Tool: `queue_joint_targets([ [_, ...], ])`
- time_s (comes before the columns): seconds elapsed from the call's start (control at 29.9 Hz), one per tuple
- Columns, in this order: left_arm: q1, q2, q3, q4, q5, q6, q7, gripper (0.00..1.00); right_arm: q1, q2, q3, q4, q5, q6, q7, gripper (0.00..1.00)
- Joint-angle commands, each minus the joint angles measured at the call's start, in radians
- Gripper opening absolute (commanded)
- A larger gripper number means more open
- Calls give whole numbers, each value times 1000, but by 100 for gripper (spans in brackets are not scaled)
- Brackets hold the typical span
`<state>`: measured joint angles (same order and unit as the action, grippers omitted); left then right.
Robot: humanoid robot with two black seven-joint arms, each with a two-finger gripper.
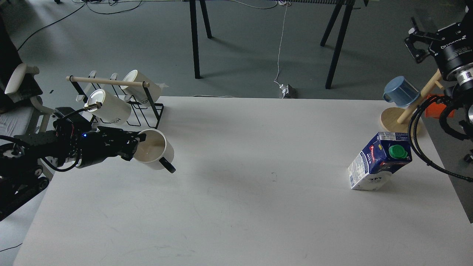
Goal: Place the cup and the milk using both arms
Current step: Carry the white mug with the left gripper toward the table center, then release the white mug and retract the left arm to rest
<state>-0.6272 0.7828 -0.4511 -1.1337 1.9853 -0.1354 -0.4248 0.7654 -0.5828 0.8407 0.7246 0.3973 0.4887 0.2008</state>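
While left gripper (139, 145) pinches cup (154, 149) rim, milk (378, 162) stands apart.

The black left arm reaches in low from the left, its two-finger gripper (136, 145) clamped on something; the black right arm's gripper (417, 42) is raised at the far right.

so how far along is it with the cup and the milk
Partly started. In hand: the left gripper grips the cup by its rim, tilted, above the table near the black rack. Left: the milk stands untouched at the table's right side, and the right gripper is raised well above it, holding nothing. Neither item looks placed yet.
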Motion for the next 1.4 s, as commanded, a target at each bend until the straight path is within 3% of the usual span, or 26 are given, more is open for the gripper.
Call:
queue_joint_targets([
  [0.0,-37,-86,2,-47,13,-96,21,2,0,-17,0,2,0,0,0,100],
  [0.17,-72,-214,9,-47,124,-118,73,2,0,-52,5,2,0,0,0,100],
  [0.27,-81,-312,9,-43,196,-176,104,2,-8,-74,11,2,2,0,0,100],
  [0.43,-111,-503,12,-40,196,-240,116,2,-20,-86,29,6,2,0,0,100],
  [0.57,-89,-542,17,-40,196,-271,123,2,-20,-98,29,7,2,0,-1,100],
  [0.8,-52,-603,95,-35,196,-271,179,4,-26,-112,29,7,2,0,-1,100],
  [0.97,-45,-646,98,-21,196,-271,189,7,-29,-111,29,9,2,0,-1,100],
  [1.07,-45,-663,98,11,196,-271,187,14,-29,-111,29,10,2,0,-1,100],
  [1.17,-45,-665,98,14,196,-270,189,31,-31,-112,28,9,2,0,-1,100],
  [1.37,-48,-657,92,17,196,-271,189,45,-35,-114,29,9,2,0,-1,100],
])
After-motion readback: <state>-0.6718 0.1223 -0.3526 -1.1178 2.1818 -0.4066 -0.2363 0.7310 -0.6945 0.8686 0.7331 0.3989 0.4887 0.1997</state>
